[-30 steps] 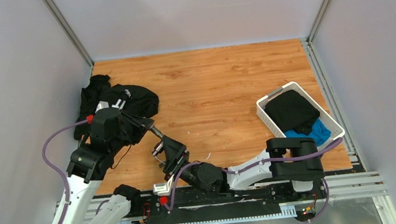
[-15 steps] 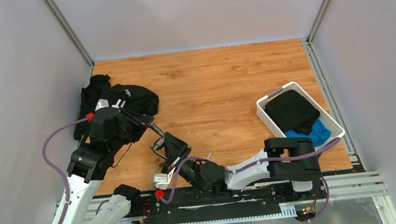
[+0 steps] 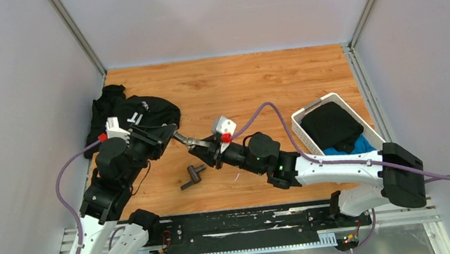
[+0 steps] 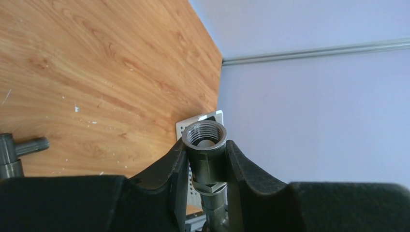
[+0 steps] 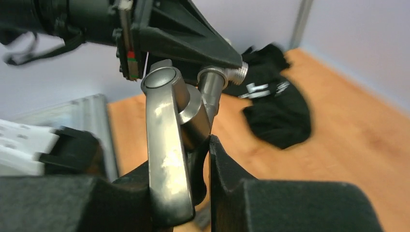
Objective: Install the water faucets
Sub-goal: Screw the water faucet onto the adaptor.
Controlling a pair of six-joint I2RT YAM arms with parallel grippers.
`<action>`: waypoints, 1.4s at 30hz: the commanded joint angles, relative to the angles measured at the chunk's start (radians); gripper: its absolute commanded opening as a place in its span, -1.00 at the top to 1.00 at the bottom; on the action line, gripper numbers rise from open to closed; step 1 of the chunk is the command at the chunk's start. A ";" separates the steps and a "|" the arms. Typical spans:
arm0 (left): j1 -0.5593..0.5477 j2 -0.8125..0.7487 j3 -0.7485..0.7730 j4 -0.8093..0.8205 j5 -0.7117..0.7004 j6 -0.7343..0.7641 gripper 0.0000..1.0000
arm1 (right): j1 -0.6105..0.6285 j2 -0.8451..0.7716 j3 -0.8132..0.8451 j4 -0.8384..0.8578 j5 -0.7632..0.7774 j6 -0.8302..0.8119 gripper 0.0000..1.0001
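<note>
Top external: left claw (image 3: pixel 172 134) clamps faucet body (image 4: pixel 206 145), right claw (image 3: pixel 207 147) clamps lever (image 5: pixel 164 154); table (image 3: pixel 256 85) edges distant.

Faucet piece (image 3: pixel 187 141) between left hand (image 3: pixel 171 136) and right hand (image 3: pixel 204 145)

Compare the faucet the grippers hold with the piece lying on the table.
The held faucet is up in the air, spanning left gripper and right gripper; the loose piece lies flat on the table, untouched. The held faucet shows a lever handle and an open threaded socket; the loose piece is a short bar with a side stub. Both are grey metal.
</note>
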 commanded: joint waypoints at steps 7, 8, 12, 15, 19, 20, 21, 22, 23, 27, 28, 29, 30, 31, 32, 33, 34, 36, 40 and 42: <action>-0.003 -0.128 -0.145 0.254 -0.011 0.090 1.00 | -0.231 0.051 -0.092 0.262 -0.390 1.069 1.00; -0.003 -0.137 -0.160 0.277 -0.012 0.091 1.00 | -0.243 0.073 -0.107 0.308 -0.395 1.146 1.00; -0.003 -0.175 -0.233 0.425 0.010 0.098 1.00 | -0.261 0.202 -0.158 0.600 -0.398 1.408 1.00; -0.003 -0.201 -0.262 0.469 0.000 0.107 1.00 | -0.258 0.313 -0.190 0.858 -0.346 1.582 1.00; -0.003 -0.242 -0.276 0.434 -0.063 0.097 1.00 | -0.264 0.340 -0.199 0.849 -0.369 1.567 0.13; -0.003 -0.246 -0.270 0.412 -0.077 0.096 1.00 | -0.270 0.328 -0.219 0.832 -0.367 1.546 -0.20; -0.003 -0.249 -0.259 0.381 -0.096 0.101 1.00 | -0.281 0.309 -0.248 0.808 -0.370 1.520 -0.47; -0.003 -0.251 -0.247 0.346 -0.112 0.103 1.00 | -0.291 0.289 -0.273 0.770 -0.371 1.500 -0.52; -0.003 -0.252 -0.237 0.319 -0.126 0.104 1.00 | -0.300 0.264 -0.300 0.738 -0.375 1.474 -0.55; -0.003 -0.255 -0.205 0.198 -0.186 0.064 1.00 | -0.332 0.110 -0.391 0.520 -0.384 1.350 -0.61; -0.003 -0.250 -0.197 0.166 -0.193 0.047 1.00 | -0.336 0.060 -0.403 0.436 -0.378 1.301 -0.62; -0.003 -0.244 -0.188 0.141 -0.197 0.036 1.00 | -0.338 -0.002 -0.400 0.316 -0.368 1.234 -0.63; -0.003 -0.238 -0.177 0.114 -0.201 0.027 1.00 | -0.334 -0.067 -0.380 0.176 -0.344 1.103 -0.64; -0.003 -0.227 -0.163 0.088 -0.205 0.016 1.00 | -0.314 -0.131 -0.340 0.014 -0.298 0.965 -0.64; -0.003 -0.215 -0.146 0.061 -0.205 0.008 1.00 | -0.269 -0.191 -0.281 -0.165 -0.228 0.759 -0.65; -0.003 -0.200 -0.131 0.041 -0.201 0.005 1.00 | -0.189 -0.229 -0.211 -0.368 -0.034 0.561 -0.66; -0.003 -0.181 -0.113 0.021 -0.192 -0.001 1.00 | -0.029 -0.246 -0.167 -0.416 0.176 0.324 -0.67; -0.003 -0.144 -0.082 -0.013 -0.182 -0.020 1.00 | 0.136 -0.231 -0.163 -0.328 0.496 -0.068 -0.75; -0.003 -0.071 -0.014 -0.088 -0.173 -0.025 1.00 | 0.232 -0.150 -0.155 -0.225 0.623 -0.475 -0.76; -0.003 -0.042 0.026 -0.156 -0.178 -0.026 1.00 | 0.278 -0.106 -0.173 -0.106 0.657 -0.661 -0.76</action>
